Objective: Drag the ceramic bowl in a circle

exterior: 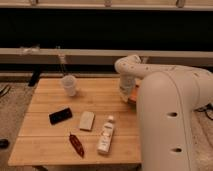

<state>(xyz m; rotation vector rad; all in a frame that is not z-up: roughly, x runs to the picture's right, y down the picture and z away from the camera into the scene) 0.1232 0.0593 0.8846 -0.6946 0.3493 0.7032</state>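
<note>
Light wooden slatted worktop (pixel 50 107) carries: translucent whitish plastic cup (pixel 69 85), flat black rectangular device (pixel 60 116), pale rectangular packet (pixel 86 120), dark red pepper-shaped item (pixel 76 144), white bottle lying flat (pixel 105 135). Shallow orange ceramic bowl (pixel 133 96) at right edge, closed end effector (pixel 126 94) on it.

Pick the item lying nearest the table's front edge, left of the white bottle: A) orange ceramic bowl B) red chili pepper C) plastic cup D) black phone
B: the red chili pepper lies by the front edge, left of the white bottle; the gripper is far off at the right, holding up the orange ceramic bowl.
</note>
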